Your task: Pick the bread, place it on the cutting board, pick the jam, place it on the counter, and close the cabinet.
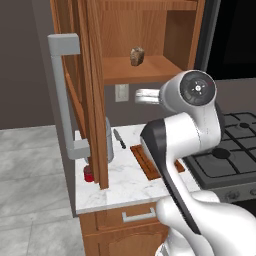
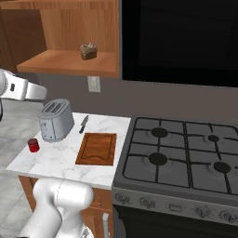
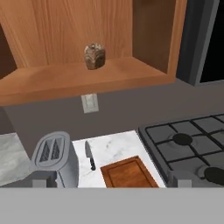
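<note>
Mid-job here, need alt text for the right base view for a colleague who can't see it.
The bread sits on the shelf of the open cabinet, above a marble counter. On the counter stand the jam at the left edge, a toaster, a knife and the bare cutting board, with a gas stove to the right.

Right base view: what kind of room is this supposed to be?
A rendered kitchen, it seems: a gas stove, a toaster on a marble counter, and a cutting board beside a knife.
</note>
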